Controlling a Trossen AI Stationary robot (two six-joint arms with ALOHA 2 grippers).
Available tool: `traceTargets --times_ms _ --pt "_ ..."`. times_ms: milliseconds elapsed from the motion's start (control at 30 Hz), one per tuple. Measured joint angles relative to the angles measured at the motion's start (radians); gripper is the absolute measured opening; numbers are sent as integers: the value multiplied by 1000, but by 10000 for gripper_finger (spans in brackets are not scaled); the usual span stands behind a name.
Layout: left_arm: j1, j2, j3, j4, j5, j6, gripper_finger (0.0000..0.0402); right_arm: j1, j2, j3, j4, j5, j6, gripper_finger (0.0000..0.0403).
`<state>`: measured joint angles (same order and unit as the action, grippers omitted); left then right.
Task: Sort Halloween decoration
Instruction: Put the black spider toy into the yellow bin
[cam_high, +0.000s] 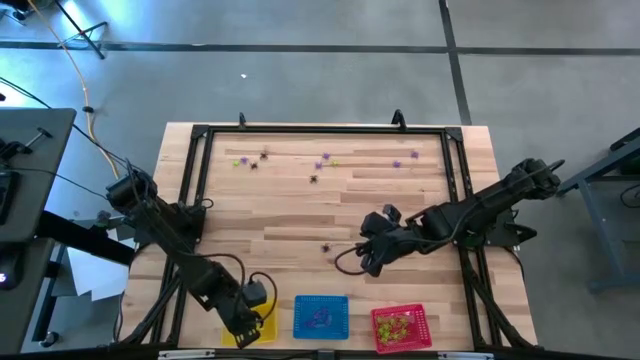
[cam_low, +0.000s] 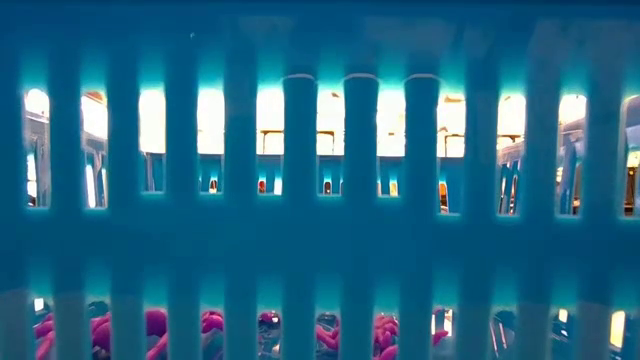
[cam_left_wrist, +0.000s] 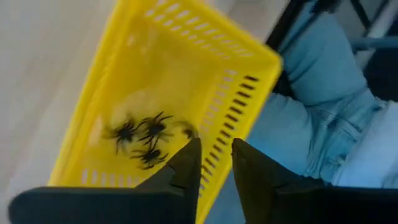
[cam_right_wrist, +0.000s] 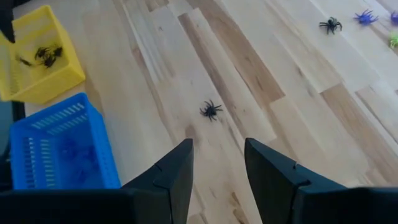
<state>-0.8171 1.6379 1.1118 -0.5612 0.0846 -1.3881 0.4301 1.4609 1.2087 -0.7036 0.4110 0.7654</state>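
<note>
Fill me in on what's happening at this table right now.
Two robot arms are sorting small toy spiders by colour into baskets along the table's near edge. The left gripper hangs over the yellow basket, jaws parted with nothing between them; black spiders lie inside. The right gripper is open and empty, aimed at a lone black spider on the wood. The blue basket holds purple ones, the red basket yellow-green ones. More spiders lie scattered at the far side.

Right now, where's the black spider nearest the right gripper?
The black spider lies alone on bare wood just ahead of the open right gripper, mid-table in the high view, well clear of the blue basket.
</note>
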Motion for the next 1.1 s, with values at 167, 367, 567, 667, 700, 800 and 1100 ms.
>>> traceTargets --times_ms 167,367,567,667,700,800,1100 --pt "47 -1 0 11 -13 123 111 12 0 0 -18 -1 -2 139" --pt "188 -3 0 17 -51 415 117 -16 0 0 -90 -10 52 139" --pt "342 -3 0 98 -192 768 117 -33 0 0 -243 -26 134 139" --pt "392 -3 0 170 -294 965 117 -32 0 0 -291 -27 155 139" --pt "405 -3 0 189 -326 1034 117 -31 0 0 -301 -30 159 139" --pt "440 7 0 232 -383 1175 117 -31 0 0 -311 -38 156 139" --pt "557 157 1 319 -304 1361 117 -33 0 0 -314 -38 132 139"
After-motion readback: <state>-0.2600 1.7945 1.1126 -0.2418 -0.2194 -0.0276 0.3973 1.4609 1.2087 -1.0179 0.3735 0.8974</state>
